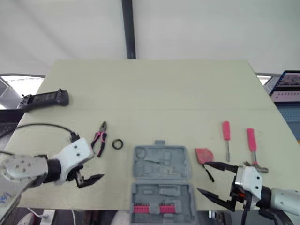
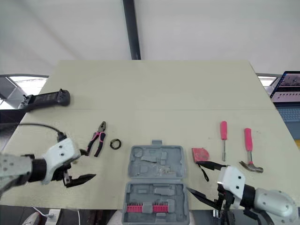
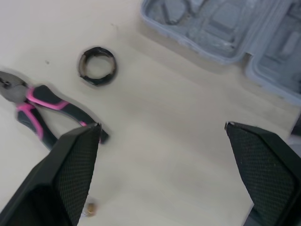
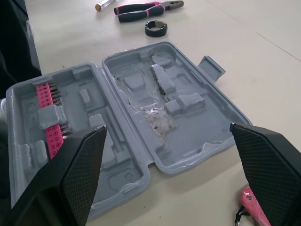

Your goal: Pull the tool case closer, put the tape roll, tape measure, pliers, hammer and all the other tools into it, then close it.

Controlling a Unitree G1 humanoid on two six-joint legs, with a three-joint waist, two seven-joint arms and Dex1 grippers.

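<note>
Hovering with fingers (image 3: 70,174) spread, left gripper (image 3: 162,126) and right gripper (image 4: 168,127) flank the open grey plastic tool case (image 1: 161,161). Pinch the pink-handled pliers (image 1: 99,139) crosswise, low.

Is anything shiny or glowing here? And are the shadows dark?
Right wrist view: a crinkly patch inside the tool case glints. Left eye view: a screen glows past the right side of the table, and the pliers cast only a faint shadow, so the light looks soft.
</note>
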